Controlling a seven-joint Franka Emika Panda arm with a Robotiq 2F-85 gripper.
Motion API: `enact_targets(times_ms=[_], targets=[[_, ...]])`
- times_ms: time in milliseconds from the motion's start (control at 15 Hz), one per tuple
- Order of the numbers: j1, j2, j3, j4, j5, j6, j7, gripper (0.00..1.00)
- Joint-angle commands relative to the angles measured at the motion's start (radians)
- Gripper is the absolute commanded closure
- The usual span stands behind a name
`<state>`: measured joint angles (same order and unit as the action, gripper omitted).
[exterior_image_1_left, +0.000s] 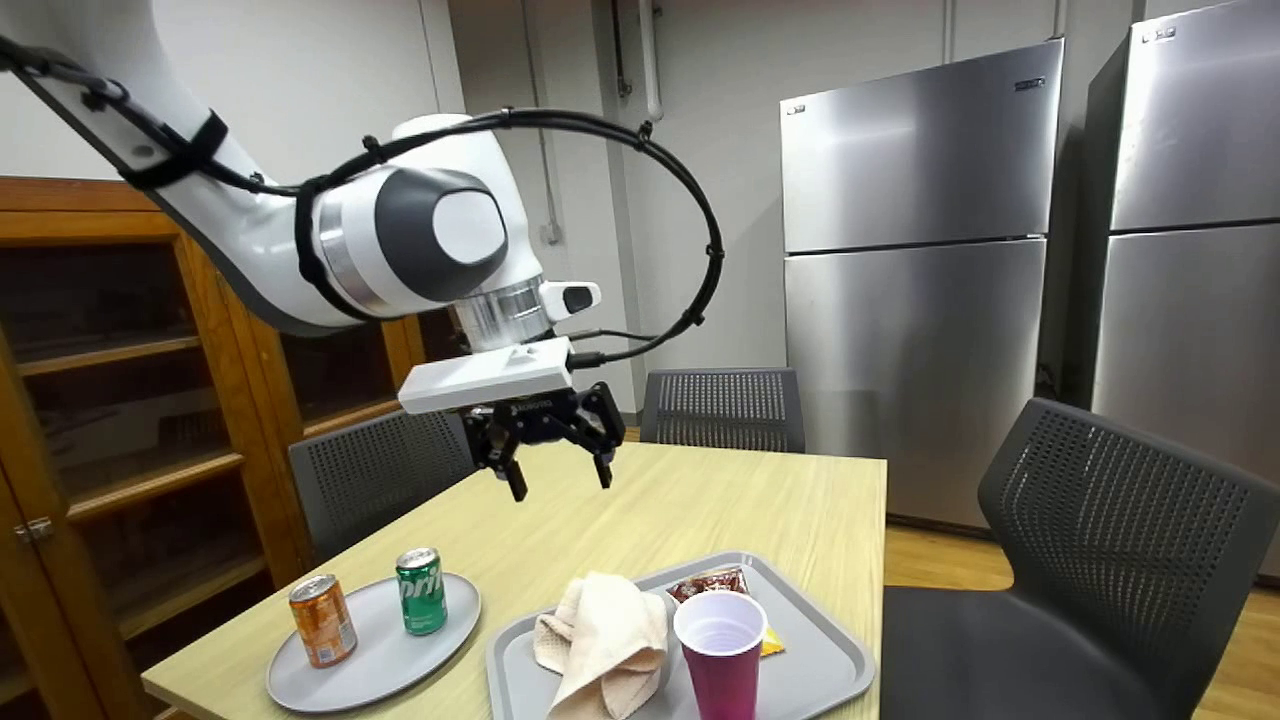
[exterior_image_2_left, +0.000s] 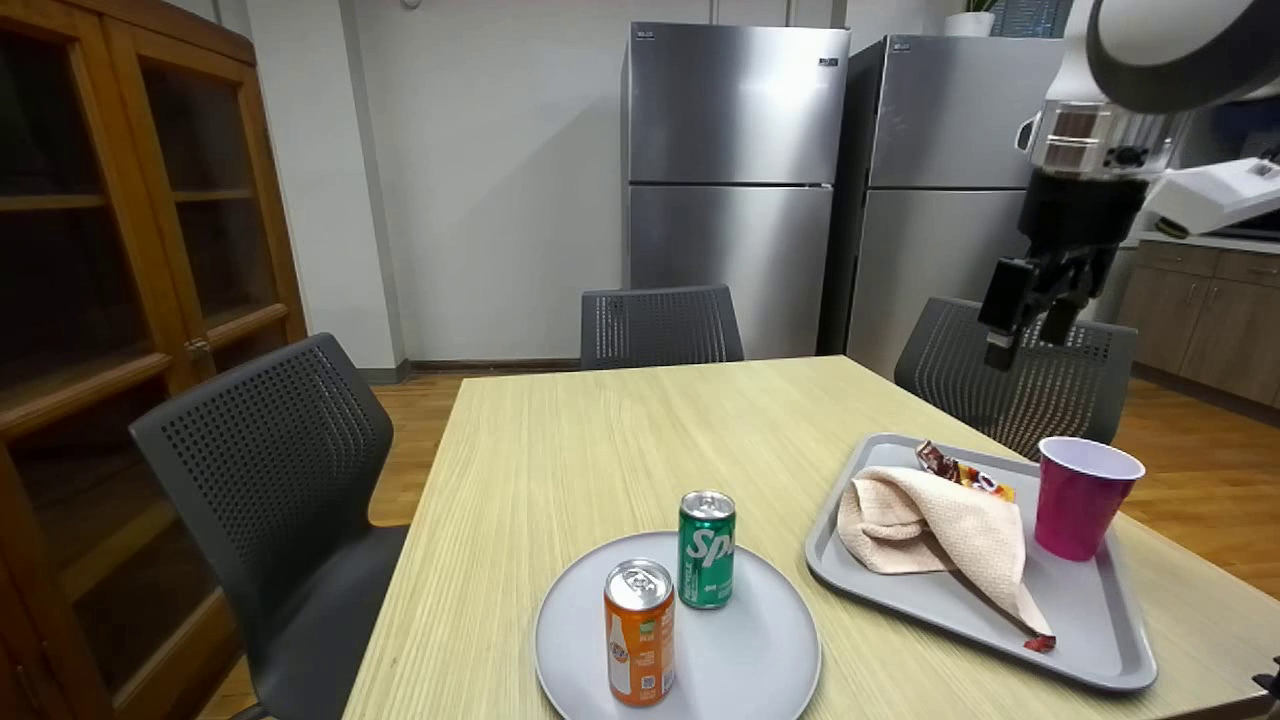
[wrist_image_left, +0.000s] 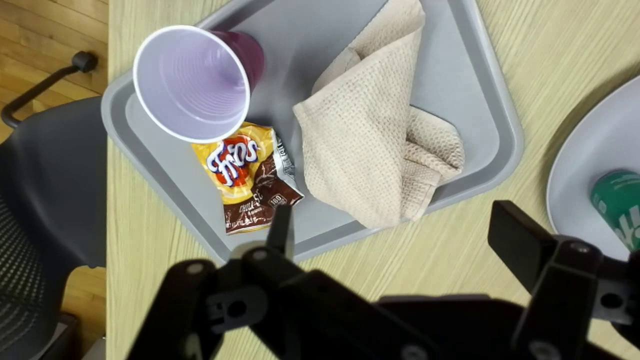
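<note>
My gripper (exterior_image_1_left: 561, 486) is open and empty, held above the table; it also shows in the wrist view (wrist_image_left: 391, 220). Below it lies a grey tray (wrist_image_left: 462, 75). On the tray are a folded beige cloth (wrist_image_left: 365, 130), a magenta cup (wrist_image_left: 195, 85) with a pale inside, and a yellow and brown Fritos bag (wrist_image_left: 245, 175). The cup stands upright in both exterior views. A small red piece (exterior_image_2_left: 1040, 643) sticks out from under the cloth. A grey round plate (exterior_image_2_left: 750, 650) holds a green Sprite can (exterior_image_2_left: 706, 550) and an orange can (exterior_image_2_left: 640, 640), both upright.
The light wooden table (exterior_image_2_left: 600, 440) carries the tray and plate. Dark chairs (exterior_image_1_left: 1090, 540) stand around it. A wooden glass-door cabinet (exterior_image_1_left: 120, 440) stands to one side. Two steel refrigerators (exterior_image_2_left: 735, 170) (exterior_image_2_left: 940, 150) stand behind. A cable loop (exterior_image_1_left: 700, 200) hangs off the arm.
</note>
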<state>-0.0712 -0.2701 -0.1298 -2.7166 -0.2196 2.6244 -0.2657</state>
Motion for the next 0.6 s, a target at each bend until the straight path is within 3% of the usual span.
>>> enact_targets(times_ms=[0, 267, 533], targets=[[0.018, 0.143, -0.015, 0.042, 0.029, 0.121, -0.095, 0.00], [0.023, 0.294, -0.009, 0.085, 0.104, 0.220, -0.196, 0.00], [-0.013, 0.432, 0.041, 0.149, 0.195, 0.259, -0.297, 0.00]])
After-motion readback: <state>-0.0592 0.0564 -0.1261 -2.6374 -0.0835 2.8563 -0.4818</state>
